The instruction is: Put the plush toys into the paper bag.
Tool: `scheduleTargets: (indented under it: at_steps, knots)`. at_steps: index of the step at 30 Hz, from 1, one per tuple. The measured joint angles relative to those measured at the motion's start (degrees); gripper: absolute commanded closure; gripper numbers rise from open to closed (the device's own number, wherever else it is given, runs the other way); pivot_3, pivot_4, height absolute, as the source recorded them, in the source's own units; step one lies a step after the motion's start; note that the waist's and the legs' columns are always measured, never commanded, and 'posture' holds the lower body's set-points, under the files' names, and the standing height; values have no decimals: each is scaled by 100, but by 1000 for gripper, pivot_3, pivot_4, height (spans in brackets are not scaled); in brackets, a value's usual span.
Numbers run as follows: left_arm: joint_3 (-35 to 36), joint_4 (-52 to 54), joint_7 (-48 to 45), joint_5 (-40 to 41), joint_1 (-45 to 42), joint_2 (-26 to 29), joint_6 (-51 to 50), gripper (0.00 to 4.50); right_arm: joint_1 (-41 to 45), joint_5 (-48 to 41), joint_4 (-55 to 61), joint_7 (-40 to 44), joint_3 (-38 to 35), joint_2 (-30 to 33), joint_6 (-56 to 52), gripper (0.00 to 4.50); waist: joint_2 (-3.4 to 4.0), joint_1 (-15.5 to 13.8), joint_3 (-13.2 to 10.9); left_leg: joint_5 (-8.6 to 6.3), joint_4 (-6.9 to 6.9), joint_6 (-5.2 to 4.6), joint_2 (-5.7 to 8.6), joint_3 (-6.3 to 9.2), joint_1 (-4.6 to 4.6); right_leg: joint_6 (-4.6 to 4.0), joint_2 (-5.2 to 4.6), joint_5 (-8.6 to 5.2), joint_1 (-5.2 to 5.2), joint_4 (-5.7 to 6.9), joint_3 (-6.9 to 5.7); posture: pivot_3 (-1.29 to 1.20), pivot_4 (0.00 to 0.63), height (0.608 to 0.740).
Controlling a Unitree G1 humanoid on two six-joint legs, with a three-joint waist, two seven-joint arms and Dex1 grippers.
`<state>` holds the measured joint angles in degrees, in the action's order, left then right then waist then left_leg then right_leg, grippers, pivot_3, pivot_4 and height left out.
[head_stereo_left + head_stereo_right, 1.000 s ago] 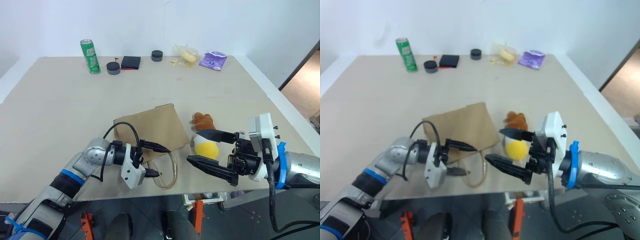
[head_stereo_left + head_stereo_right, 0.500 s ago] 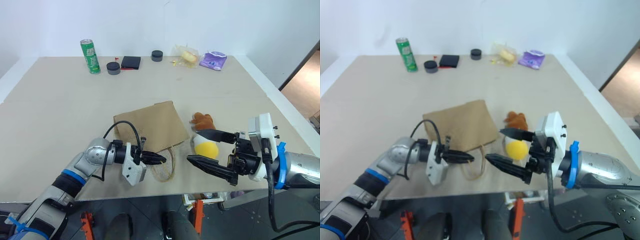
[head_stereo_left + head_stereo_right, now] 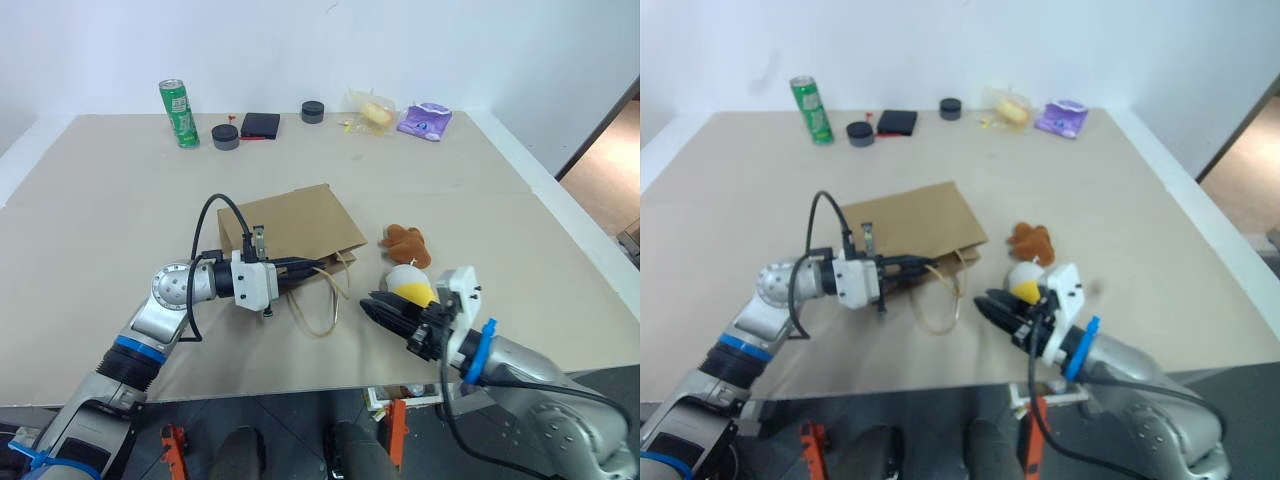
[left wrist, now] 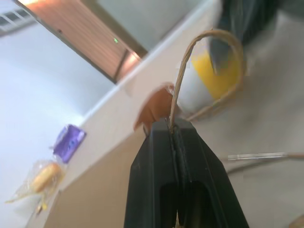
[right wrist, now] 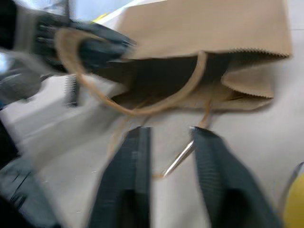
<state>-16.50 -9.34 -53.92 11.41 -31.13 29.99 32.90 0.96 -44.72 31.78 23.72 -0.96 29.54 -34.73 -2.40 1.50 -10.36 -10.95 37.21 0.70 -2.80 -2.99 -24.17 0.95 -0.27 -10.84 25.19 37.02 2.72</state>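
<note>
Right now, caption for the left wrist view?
Left gripper shut on a cord handle of the paper bag, yellow-and-white plush beyond.

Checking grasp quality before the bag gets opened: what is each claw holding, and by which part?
The left claw pinches a cord handle of the paper bag. The right claw holds nothing.

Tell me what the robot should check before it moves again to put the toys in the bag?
1. Left gripper shut on the paper bag's cord handle: ok.
2. Bag mouth lifted open: ok, it gapes toward the right gripper.
3. Yellow-and-white ball plush held by the right gripper: cannot tell; the gripper sits right beside it.
4. Bear plush inside the bag: not ok, it lies on the table behind the ball plush.
</note>
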Motion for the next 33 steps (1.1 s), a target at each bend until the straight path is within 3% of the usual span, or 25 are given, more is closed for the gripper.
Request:
scheduleTargets:
  at_steps: [3,14,26,33]
  knots:
    - [156,236,-44,232,31,-30,-335,4500,494,708,-766,-172,374,-794,506,4425,0,0,0,0,1,0,-2,4,-1,-3,7,2,-1,1,-2,0,150,740]
    - [351,613,-19,277,229,-288,-796,4500,2059,1928,-3336,-265,1053,-2540,1342,4425,0,23,2,0,2,-1,-7,5,-7,-16,13,11,2,2,-2,0,150,740]
    - [1419,777,1570,179,-12,-863,-1268,4500,2175,2778,-3434,-660,1255,-2660,585,4425,-30,-25,63,0,5,0,-5,9,-4,-15,8,9,-6,1,-8,0,150,740]
    - [1512,855,1855,144,-262,-926,-1340,4500,2235,2847,-3325,-668,1203,-2661,163,4425,-43,-29,83,-1,6,0,-3,9,-3,-15,6,9,-7,1,-8,0,150,740]
